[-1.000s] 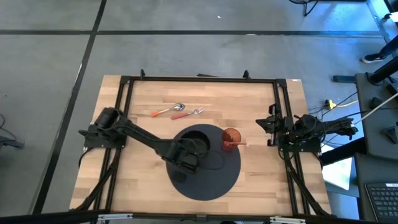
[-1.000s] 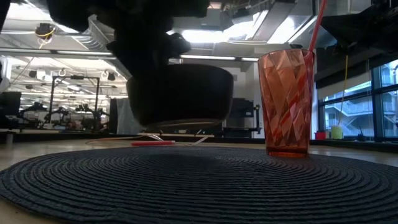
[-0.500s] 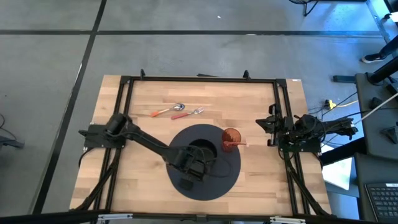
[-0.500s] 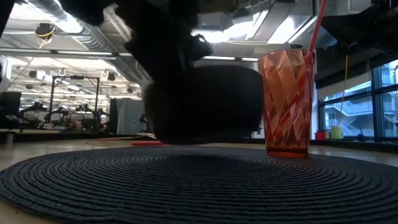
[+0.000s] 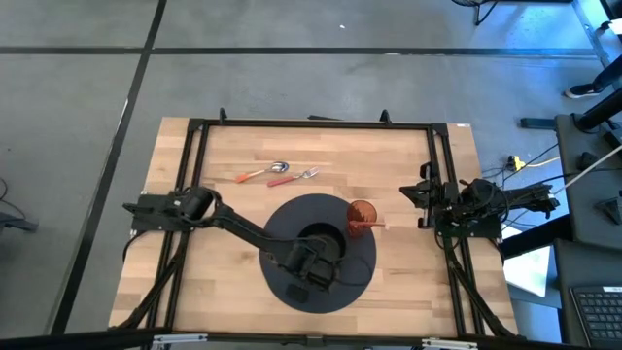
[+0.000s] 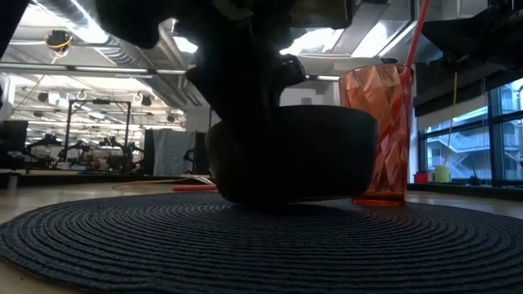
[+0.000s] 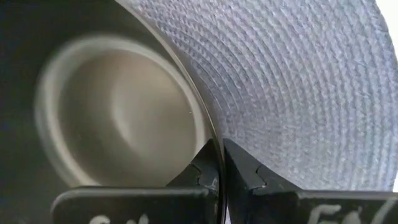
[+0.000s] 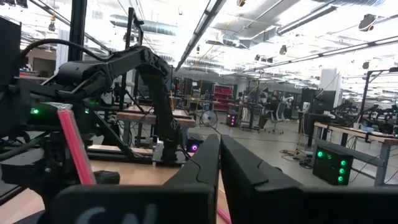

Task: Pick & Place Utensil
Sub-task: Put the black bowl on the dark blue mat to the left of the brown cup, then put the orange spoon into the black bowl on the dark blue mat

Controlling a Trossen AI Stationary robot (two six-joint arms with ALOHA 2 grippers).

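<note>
My left gripper (image 5: 313, 257) is shut on a black bowl (image 5: 321, 239) over the middle of the round dark woven mat (image 5: 352, 282). In the low view the bowl (image 6: 294, 159) is down at the mat (image 6: 261, 245); whether its base touches, I cannot tell. A spoon (image 5: 260, 174) and a fork (image 5: 293, 177), both with reddish handles, lie on the wooden table beyond the mat. My right gripper (image 5: 420, 195) waits shut at the table's right edge. My left gripper pinches the bowl's rim (image 7: 210, 144) on its near side, one finger inside the bowl (image 7: 198, 173) and one outside (image 7: 245, 169). The fingers come from above, pointing down. The bowl stays upright, mouth up.
A red faceted cup (image 5: 362, 215) with a red straw stands on the mat's right part, close beside the bowl (image 6: 377, 135). A black frame (image 5: 311, 123) runs around the table. Bare mat lies toward the near edge.
My left gripper has carried the bowl toward the table's near edge and a little right, and down. The bowl hung clear above the mat a second ago and is now low at the mat, close to the cup.
</note>
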